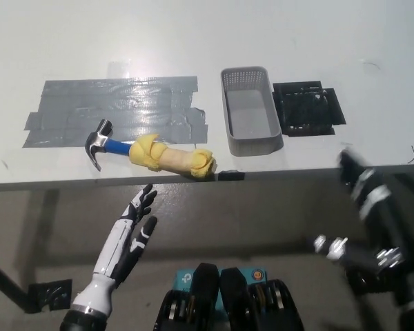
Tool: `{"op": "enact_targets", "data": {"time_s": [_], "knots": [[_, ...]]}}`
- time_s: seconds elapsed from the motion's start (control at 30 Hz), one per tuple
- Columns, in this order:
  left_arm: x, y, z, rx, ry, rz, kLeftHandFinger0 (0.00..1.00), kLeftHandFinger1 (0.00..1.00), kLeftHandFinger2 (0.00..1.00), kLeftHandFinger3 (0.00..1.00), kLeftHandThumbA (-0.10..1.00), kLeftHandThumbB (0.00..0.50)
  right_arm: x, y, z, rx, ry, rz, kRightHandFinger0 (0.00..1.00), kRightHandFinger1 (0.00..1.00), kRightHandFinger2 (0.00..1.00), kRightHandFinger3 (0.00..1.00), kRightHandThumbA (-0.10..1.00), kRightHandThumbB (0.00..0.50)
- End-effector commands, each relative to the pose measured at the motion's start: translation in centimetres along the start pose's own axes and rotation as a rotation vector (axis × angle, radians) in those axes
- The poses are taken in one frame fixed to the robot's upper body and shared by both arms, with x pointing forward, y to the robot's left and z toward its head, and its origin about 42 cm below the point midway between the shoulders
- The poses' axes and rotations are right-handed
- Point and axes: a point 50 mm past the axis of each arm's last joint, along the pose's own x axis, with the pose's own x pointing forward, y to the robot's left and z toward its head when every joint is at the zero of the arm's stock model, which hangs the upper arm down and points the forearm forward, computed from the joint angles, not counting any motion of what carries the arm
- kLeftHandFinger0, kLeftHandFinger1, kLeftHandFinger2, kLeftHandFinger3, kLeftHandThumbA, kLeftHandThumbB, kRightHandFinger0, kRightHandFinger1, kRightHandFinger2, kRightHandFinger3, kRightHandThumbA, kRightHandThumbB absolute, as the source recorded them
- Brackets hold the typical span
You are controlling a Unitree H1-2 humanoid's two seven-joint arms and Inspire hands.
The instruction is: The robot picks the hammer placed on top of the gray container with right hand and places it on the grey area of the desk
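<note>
while hammer [148, 152] lies by desk [310, 41] edge | left hand [127, 238] open | right hand [369, 227] blurred, grip unclear

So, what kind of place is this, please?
Probably a robot test bench in a lab, not a home: a plain white desk with a grey tape patch, a padded hammer and an empty gray container laid out as props.

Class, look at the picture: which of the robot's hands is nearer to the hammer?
Left. The white left hand hangs just below the hammer, under the table edge; the black right hand is far off at lower right.
</note>
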Motion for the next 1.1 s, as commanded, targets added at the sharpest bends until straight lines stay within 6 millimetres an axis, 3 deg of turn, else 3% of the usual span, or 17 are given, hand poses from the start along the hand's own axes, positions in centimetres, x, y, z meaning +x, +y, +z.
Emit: {"op": "enact_targets", "data": {"time_s": [0.0,0.13,0.33,0.63,1.07], "knots": [[-1.2,0.2,1.0,-0.035,-0.056,0.043,1.0,1.0,1.0,1.0,0.94,0.107,-0.9,2.0,-2.3,-0.094,-0.064,0.001,1.0,1.0,1.0,1.0,1.0,0.217],[-2.4,0.2,0.6,-0.049,-0.025,0.055,1.0,1.0,1.0,1.0,0.91,0.116,-1.7,2.3,-4.9,-0.115,0.006,0.01,1.0,1.0,1.0,1.0,1.0,0.24],[-3.5,0.0,0.2,-0.036,-0.003,0.064,1.0,1.0,1.0,1.0,0.92,0.119,-2.3,2.3,-5.6,-0.112,0.04,0.021,1.0,1.0,1.0,1.0,1.0,0.248],[-4.3,0.0,-0.1,-0.031,0.019,0.069,1.0,1.0,1.0,1.0,0.93,0.139,-2.5,2.6,-6.0,-0.119,0.049,0.032,1.0,1.0,1.0,1.0,1.0,0.239],[-4.4,0.3,-0.1,-0.037,0.027,0.076,1.0,1.0,1.0,1.0,0.9,0.116,-1.5,2.4,-5.6,-0.138,0.039,0.043,1.0,1.0,1.0,1.0,1.0,0.228]]}}
